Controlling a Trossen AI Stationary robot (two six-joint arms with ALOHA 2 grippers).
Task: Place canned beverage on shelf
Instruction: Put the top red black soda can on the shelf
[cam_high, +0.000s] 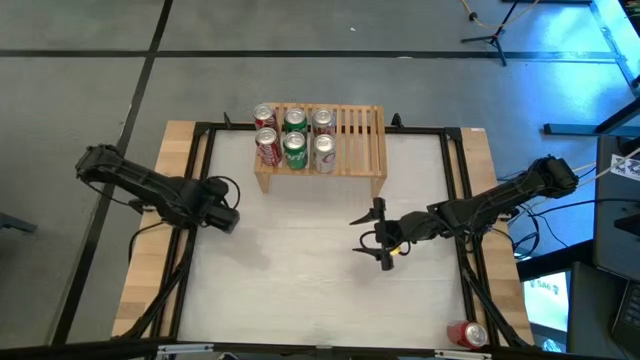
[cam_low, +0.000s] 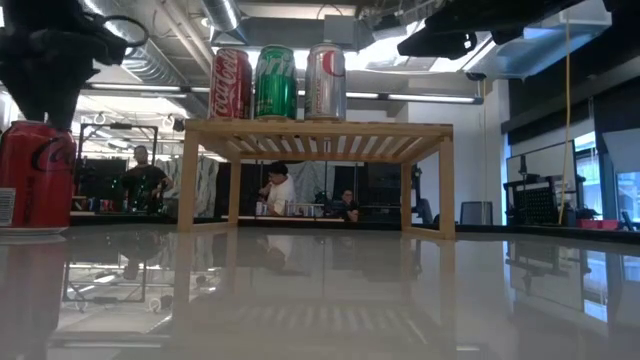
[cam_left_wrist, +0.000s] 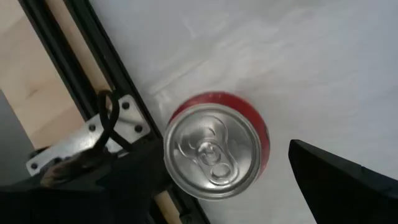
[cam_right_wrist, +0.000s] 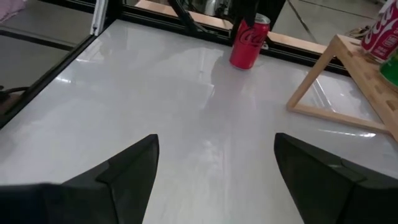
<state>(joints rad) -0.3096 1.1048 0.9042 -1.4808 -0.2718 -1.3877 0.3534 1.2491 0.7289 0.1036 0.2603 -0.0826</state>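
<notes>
At the left edge of the white counter (cam_high: 300, 280), the left tool (cam_high: 222, 205) hangs directly over an upright red can (cam_left_wrist: 217, 146). Its fingers (cam_left_wrist: 336, 183) stand wide on both sides of the can, and they do not grip it. In the left wrist view the silver top of this can is seen from above, just beside the black frame rail (cam_high: 195, 180) and a metal corner bracket (cam_left_wrist: 121, 121). In the low view the same can stands on the counter under the dark arm.

Going to the right, the shelf (cam_high: 350, 150) stands at the far middle of the counter. Six cans (cam_high: 293, 137) are on its left half, in two rows: red, green and silver. The right half of the slatted top is bare. In the low view people are visible in the room behind the shelf.

More to the right, the right tool (cam_high: 378, 232) hangs above the open counter in front of the shelf, well apart from every can. Its fingers (cam_right_wrist: 124, 171) are spread wide and hold nothing.

At the near right corner, another red can (cam_high: 468, 334) stands upright on the white counter, inside the black frame.
</notes>
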